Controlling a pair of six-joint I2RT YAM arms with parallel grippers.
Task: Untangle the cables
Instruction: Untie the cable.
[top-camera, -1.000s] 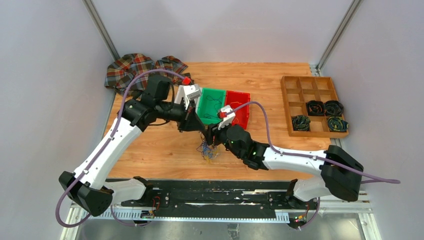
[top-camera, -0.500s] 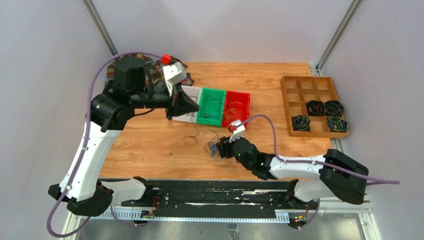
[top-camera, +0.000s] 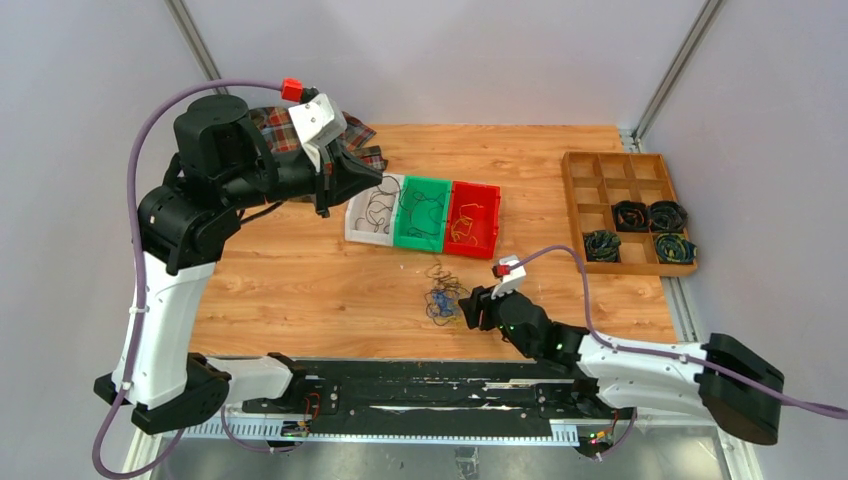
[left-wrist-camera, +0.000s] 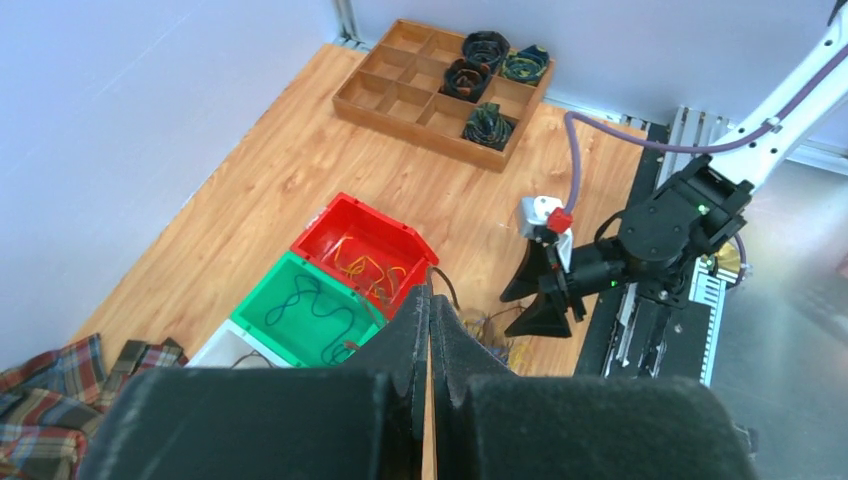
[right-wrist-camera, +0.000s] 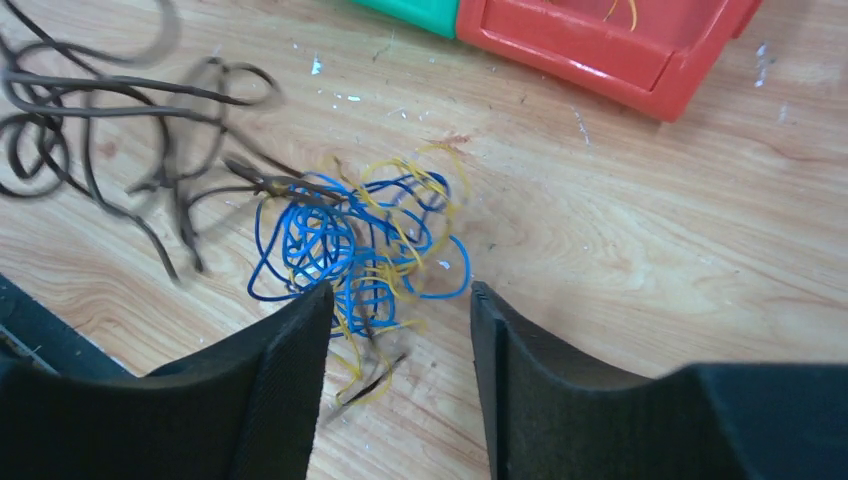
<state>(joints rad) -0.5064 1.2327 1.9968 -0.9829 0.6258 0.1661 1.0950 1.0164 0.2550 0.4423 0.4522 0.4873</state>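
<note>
The right claw (top-camera: 470, 308) sits low over the table (top-camera: 300, 290) at its near edge, jaws spread wide with nothing gripped between them. Just ahead of its fingertips (right-wrist-camera: 300, 330), partly reaching into the gap, lie the cables (right-wrist-camera: 360, 245), a small knot of blue and yellow-orange loops resting on the wood. Ahead and to the left of this claw a loose dark wire (right-wrist-camera: 110, 110) sprawls beside the knot, its near end touching it; it is blurred. Further ahead stand three bins in a row, touching: the red bin (top-camera: 477, 186) with yellow-orange wires, the green bin (top-camera: 428, 180) with dark green wire, and the white bin (top-camera: 352, 220) with dark wire. The left claw (top-camera: 378, 184) is held up off the table, pressed shut, its tip over the white bin's far corner. A thin dark strand (left-wrist-camera: 448, 288) curls out at its fingertips; whether it is pinched I cannot tell. Behind that claw lies a plaid cloth (top-camera: 275, 125). Far to the right claw's right a wooden tray (top-camera: 600, 165) holds coiled bundles (top-camera: 630, 214)
</note>
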